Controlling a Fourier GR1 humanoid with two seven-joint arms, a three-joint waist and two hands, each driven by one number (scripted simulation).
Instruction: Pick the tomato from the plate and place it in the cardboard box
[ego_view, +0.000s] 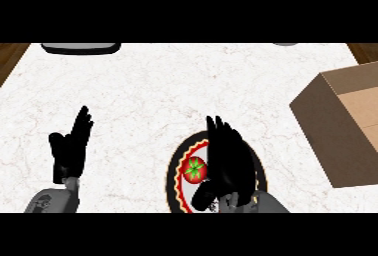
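I see a pale marbled bench; my right robot hand, fingers straight, covers the plate beside the tomato; box right; left robot hand spread.

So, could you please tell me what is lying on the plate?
A red tomato with a green stem lies on the plate. The right robot hand hovers over it, open, covering the plate's right half beside the tomato.

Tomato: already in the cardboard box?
No, the tomato lies on the plate beside the right hand, while the cardboard box stands apart at the right edge.
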